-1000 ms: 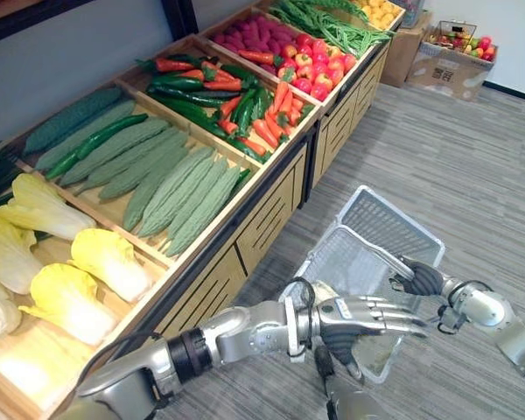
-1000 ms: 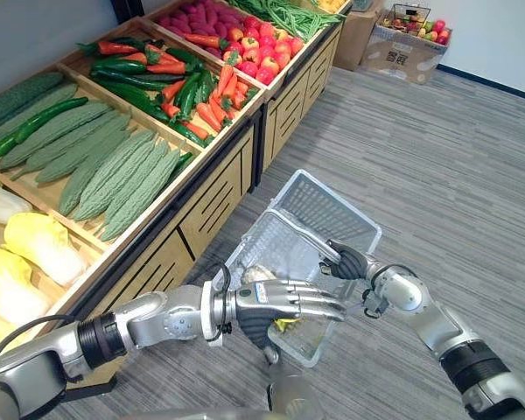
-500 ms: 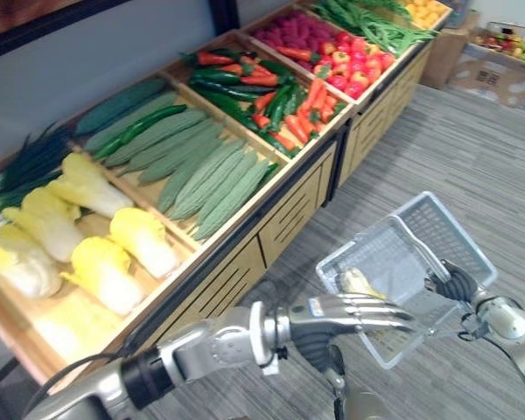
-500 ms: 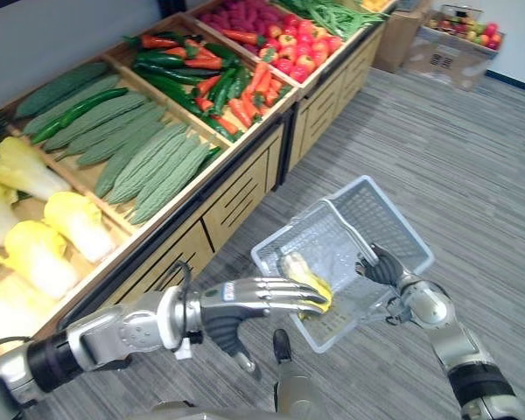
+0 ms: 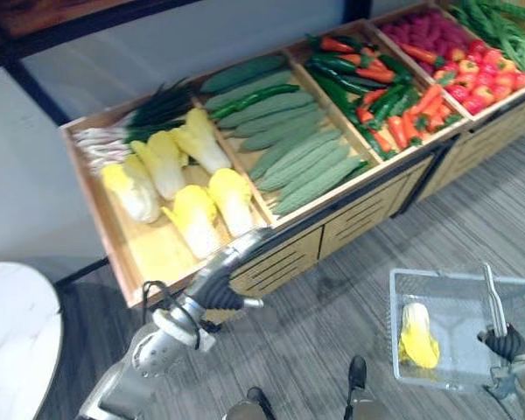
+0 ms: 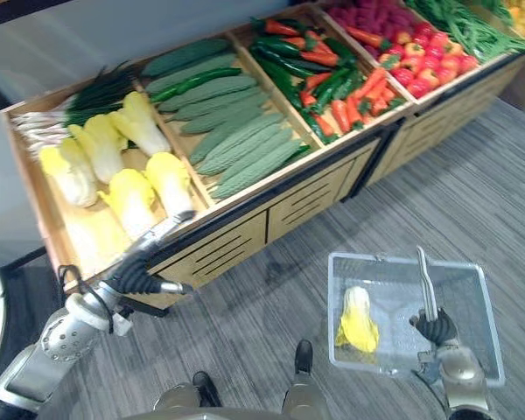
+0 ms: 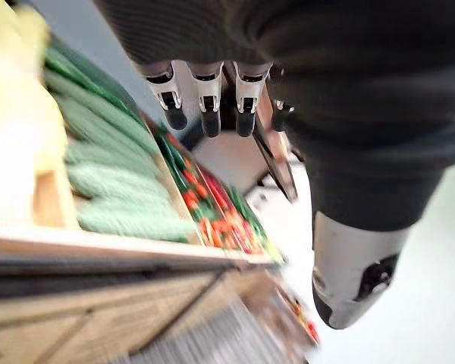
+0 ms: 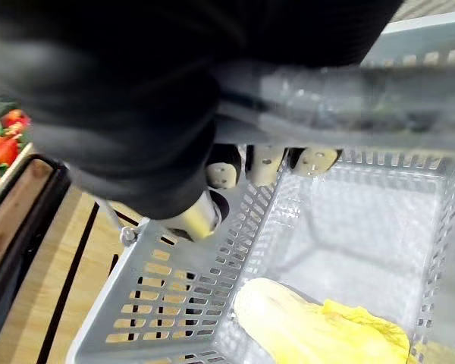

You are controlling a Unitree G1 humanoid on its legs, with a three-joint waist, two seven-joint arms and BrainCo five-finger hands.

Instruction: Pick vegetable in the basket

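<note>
A yellow cabbage (image 6: pixel 357 322) is seen lying inside the basket (image 6: pixel 402 259) — in its left half; the handle (image 6: pixel 425 280) is clasped by the curled right hand (image 6: pixel 436 326); the left hand (image 6: pixel 157 234) is held straight-fingered at the wooden shelf (image 6: pixel 289 197) edge — nothing gripped.

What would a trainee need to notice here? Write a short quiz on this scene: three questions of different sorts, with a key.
1. True or false: the grey basket holds one yellow cabbage.
2. Multiple choice: what is the right hand shut on? A) the basket's handle; B) a carrot; C) nothing.
3. Short answer: what does the left hand, at the front edge of the shelf, hold?

Key: 1 true; 2 A; 3 nothing, its fingers are straight.
</note>
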